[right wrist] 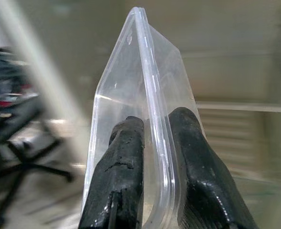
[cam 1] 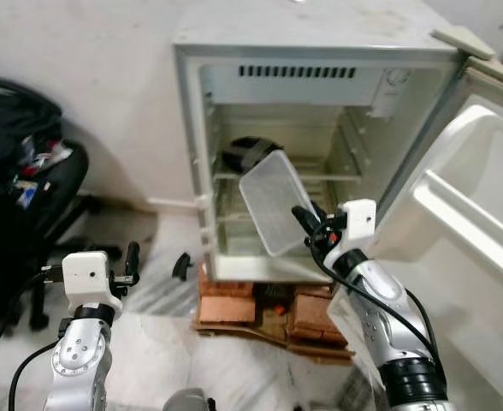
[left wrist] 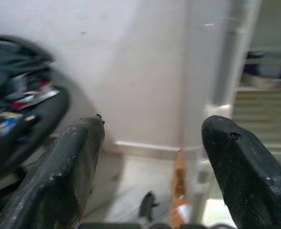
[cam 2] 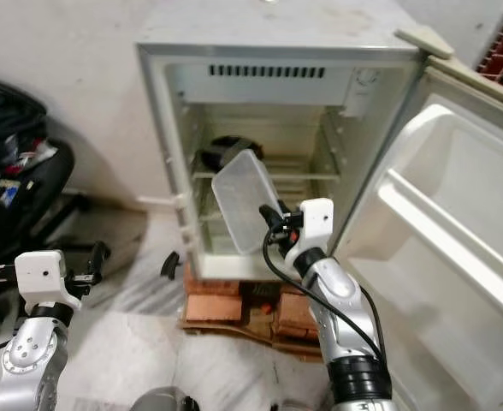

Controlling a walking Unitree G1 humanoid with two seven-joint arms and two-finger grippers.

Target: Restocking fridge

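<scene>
A small white fridge (cam 1: 192,120) stands with its door (cam 1: 457,223) swung wide to the right. My right gripper (cam 1: 307,218) is shut on the rim of a clear plastic container (cam 1: 273,201), held tilted in front of the fridge's lower shelves. In the right wrist view the container (right wrist: 145,95) stands edge-on between the two black fingers (right wrist: 119,176). A dark bowl-like object (cam 1: 247,152) sits on the upper wire shelf behind it. My left gripper (cam 1: 153,261) is low at the left of the fridge, open and empty, as the left wrist view's fingers (left wrist: 73,162) show.
The fridge rests on bricks and cardboard (cam 1: 251,308). A black office chair (cam 1: 38,197) loaded with clutter stands at the left by the wall. The open door's moulded shelves (cam 1: 465,214) take up the right side. Pale floor (cam 1: 149,342) lies in front.
</scene>
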